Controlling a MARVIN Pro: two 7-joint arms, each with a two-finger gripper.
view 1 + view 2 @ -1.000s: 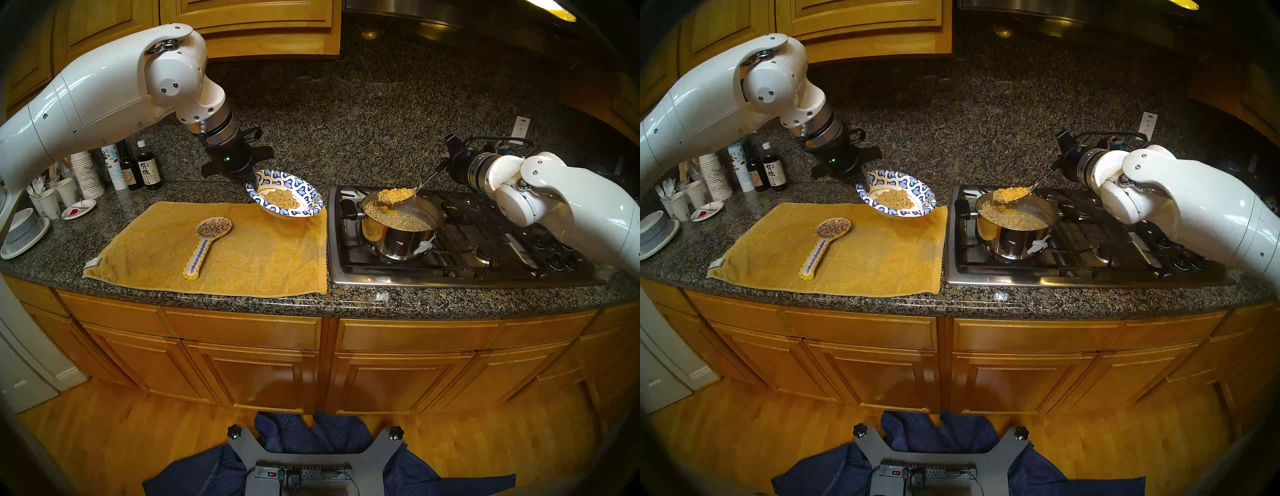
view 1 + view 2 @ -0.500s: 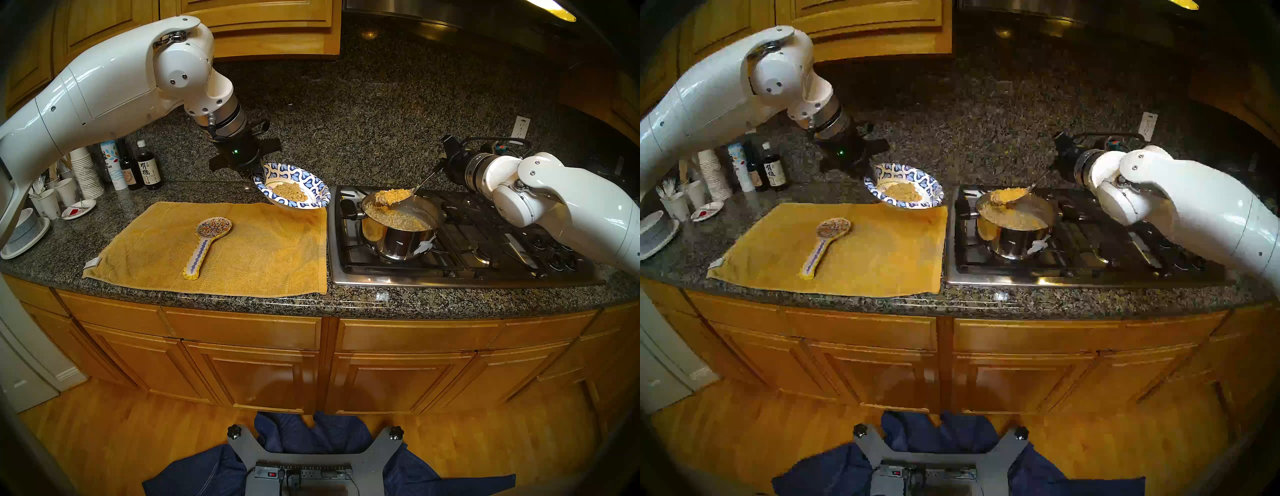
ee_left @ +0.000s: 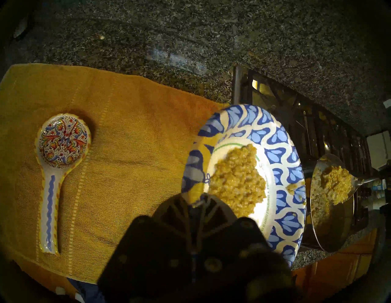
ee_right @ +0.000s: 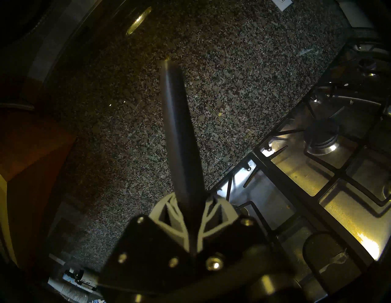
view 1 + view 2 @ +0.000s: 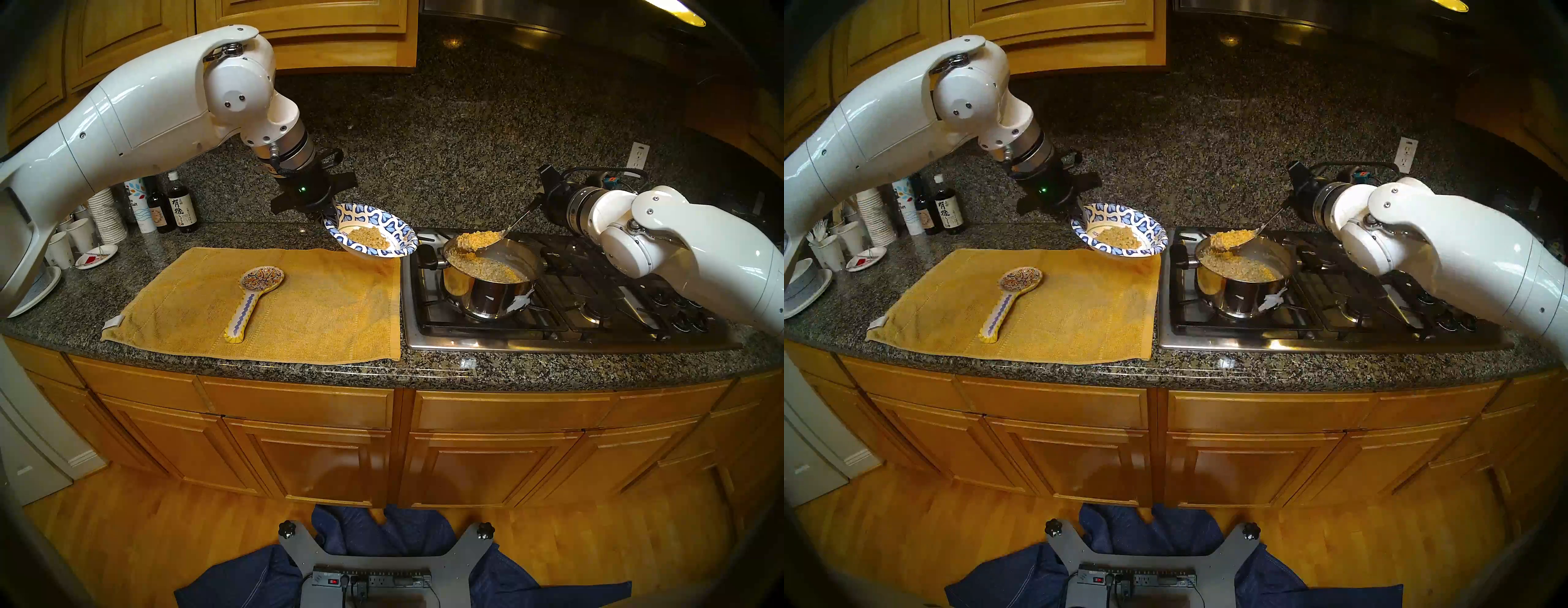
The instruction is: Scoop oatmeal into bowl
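Observation:
My left gripper point(image 5: 327, 217) is shut on the back-left rim of the blue-and-white paper bowl point(image 5: 394, 227), holding it tilted in the air at the stove's left edge. A mound of oatmeal point(image 5: 368, 237) lies in the bowl's centre. In the left wrist view the fingers point(image 3: 179, 209) pinch the bowl point(image 3: 281, 148) beside the oatmeal point(image 3: 237, 179). My right gripper point(image 5: 539, 203) is shut on the dark handle point(image 4: 177, 127) of a metal spoon point(image 5: 507, 231). The spoon carries a heap of oatmeal point(image 5: 476, 240) above the left side of the steel pot point(image 5: 488, 297), just right of the bowl.
The pot stands on the gas stove point(image 5: 594, 297) and holds more oatmeal point(image 5: 488, 269); its black handle point(image 5: 426, 257) points at the bowl. A painted spoon rest point(image 5: 254, 303) lies on a yellow towel point(image 5: 318, 314). Bottles point(image 5: 180, 208), paper cups point(image 5: 106, 214) and plates sit far left.
My left arm has carried the bowl to the right, up to the stove's edge near the pot. The loaded spoon has edged slightly left over the pot.

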